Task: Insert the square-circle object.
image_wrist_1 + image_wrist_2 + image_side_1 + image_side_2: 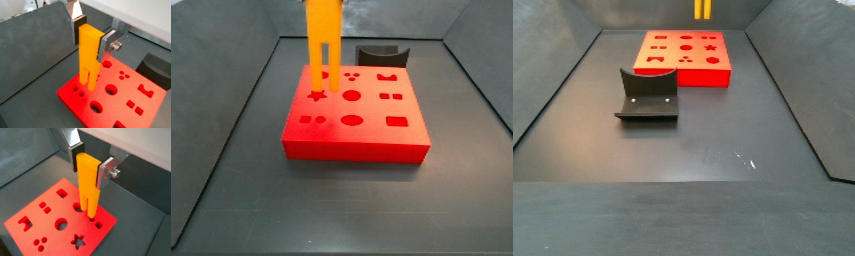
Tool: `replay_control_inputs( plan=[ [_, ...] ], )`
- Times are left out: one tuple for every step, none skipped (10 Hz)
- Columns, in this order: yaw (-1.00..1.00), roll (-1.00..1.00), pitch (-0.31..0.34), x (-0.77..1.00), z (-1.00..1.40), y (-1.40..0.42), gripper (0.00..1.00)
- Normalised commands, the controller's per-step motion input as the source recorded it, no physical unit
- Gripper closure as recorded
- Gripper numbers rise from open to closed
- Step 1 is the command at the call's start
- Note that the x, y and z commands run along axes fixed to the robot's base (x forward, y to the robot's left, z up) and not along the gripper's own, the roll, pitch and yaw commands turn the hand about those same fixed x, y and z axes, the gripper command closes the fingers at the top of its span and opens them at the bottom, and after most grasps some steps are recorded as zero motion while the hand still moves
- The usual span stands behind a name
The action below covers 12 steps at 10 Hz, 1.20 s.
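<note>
My gripper (92, 37) is shut on the upper end of the square-circle object (89, 55), a tall orange-yellow bar hanging upright with its two prongs down; both wrist views show this grip (91, 165). The bar (88, 188) hangs over the flat red block (73, 208) with its shaped holes. In a side view the prongs (323, 40) end just above the block's top (352, 150), near the star hole at its left side. In a side view only the prong tips (704, 10) show, clear above the block (687, 78). The gripper itself is out of frame in both side views.
The dark grey fixture (647, 98) with a curved top stands on the floor beside the red block; it also shows in a side view (381, 55) and in a wrist view (157, 70). Sloping grey walls (553, 90) enclose the floor.
</note>
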Motion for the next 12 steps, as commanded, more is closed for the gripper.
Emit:
replay_control_inputs(
  plan=[
    [-0.16, 0.04, 0.007, 0.00, -0.34, 0.00, 1.00],
    [-0.02, 0.00, 0.000, 0.00, -0.30, -0.02, 1.00],
    [0.11, -0.07, -0.037, 0.00, -0.19, 0.00, 1.00],
    [0.28, -0.19, -0.129, -0.08, 0.00, 0.00, 1.00],
    [0.23, -0.24, -0.207, -0.13, 0.00, 0.00, 1.00],
    [0.11, -0.26, -0.264, -0.19, -0.04, 0.00, 1.00],
    [0.10, -0.17, -0.264, -0.13, -0.19, 0.00, 1.00],
    [0.10, -0.12, -0.270, -0.13, -0.29, 0.00, 1.00],
    [0.06, -0.10, -0.283, -0.19, -0.37, 0.00, 1.00],
    [0.07, -0.10, -0.224, -0.17, -0.27, 0.00, 1.00],
    [0.02, -0.02, -0.056, -0.19, -0.02, 0.00, 1.00],
    [0.00, 0.00, 0.010, 0.00, -0.08, 0.00, 1.00]
  ],
)
